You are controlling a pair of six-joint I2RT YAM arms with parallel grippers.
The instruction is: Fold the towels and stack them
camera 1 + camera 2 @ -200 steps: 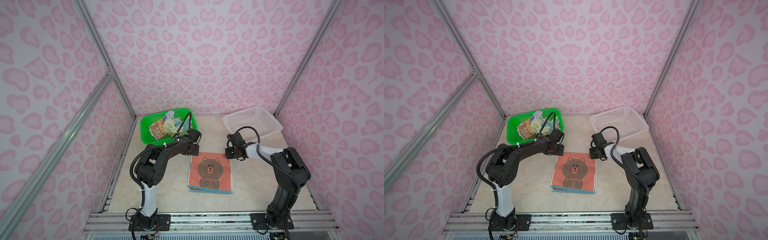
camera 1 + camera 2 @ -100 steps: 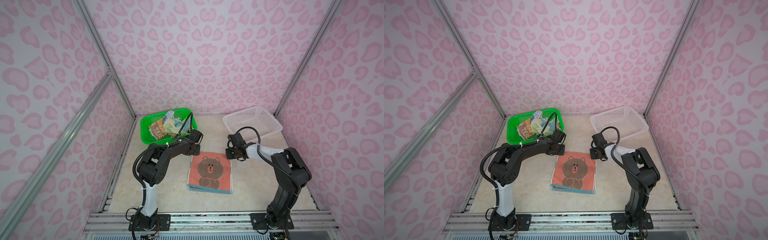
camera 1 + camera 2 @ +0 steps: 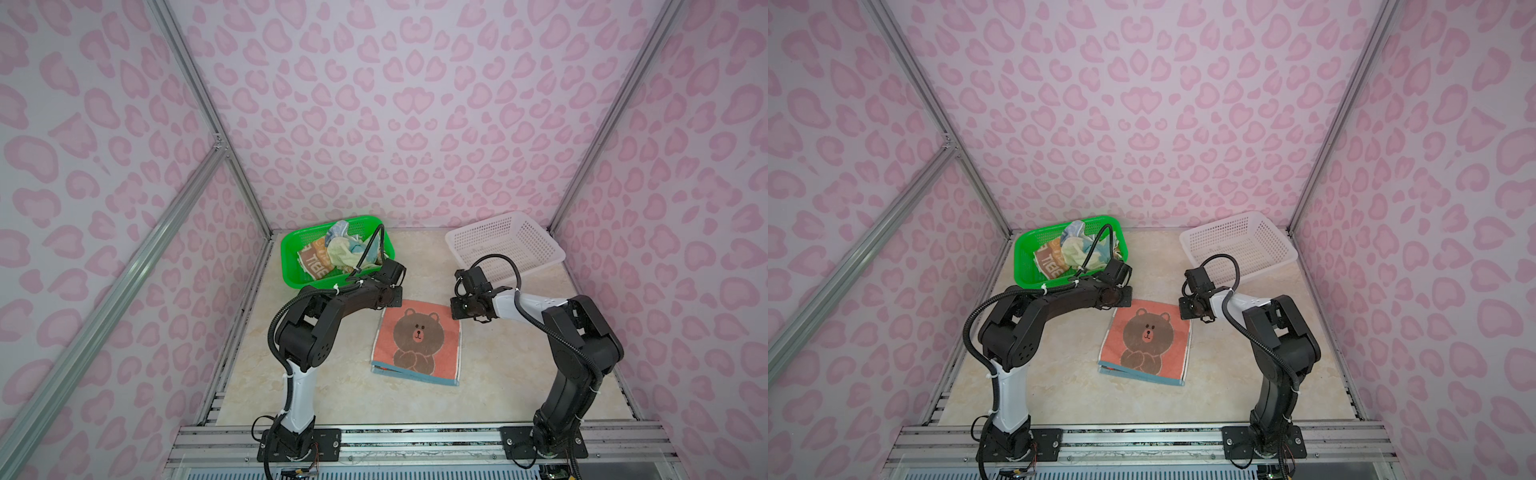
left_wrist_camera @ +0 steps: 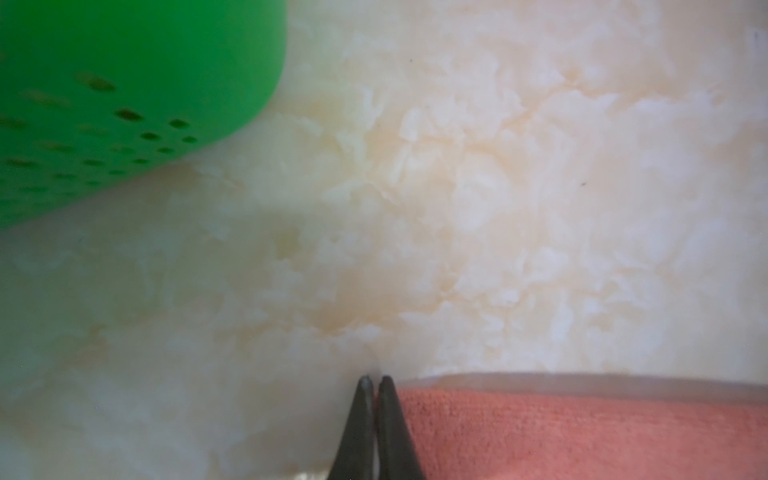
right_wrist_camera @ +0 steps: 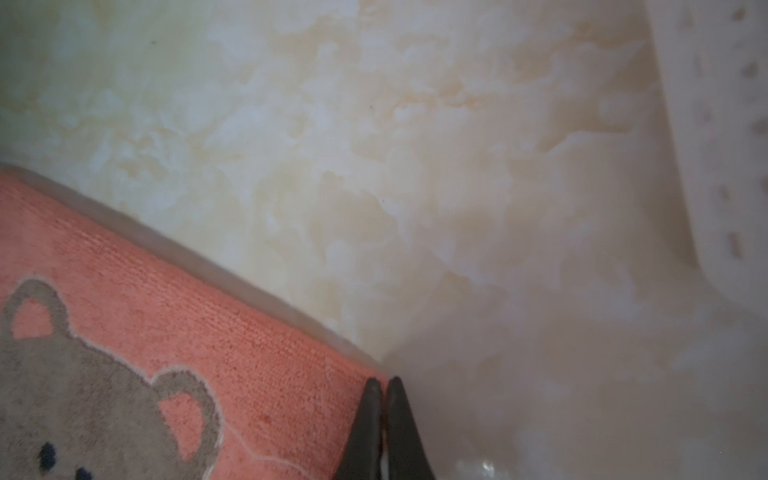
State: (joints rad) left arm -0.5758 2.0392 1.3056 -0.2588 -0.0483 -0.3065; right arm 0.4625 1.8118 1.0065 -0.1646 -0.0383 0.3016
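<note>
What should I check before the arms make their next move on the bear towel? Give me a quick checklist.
1. Left gripper shut at a far corner of the bear towel: ok.
2. Right gripper shut at the other far corner: ok.
3. Cloth really pinched in each gripper: cannot tell.
4. Towel lying flat on the table: ok.
5. Green basket and white basket apart from the towel: ok.
6. Remaining towels folded: not ok, crumpled in the green basket.
</note>
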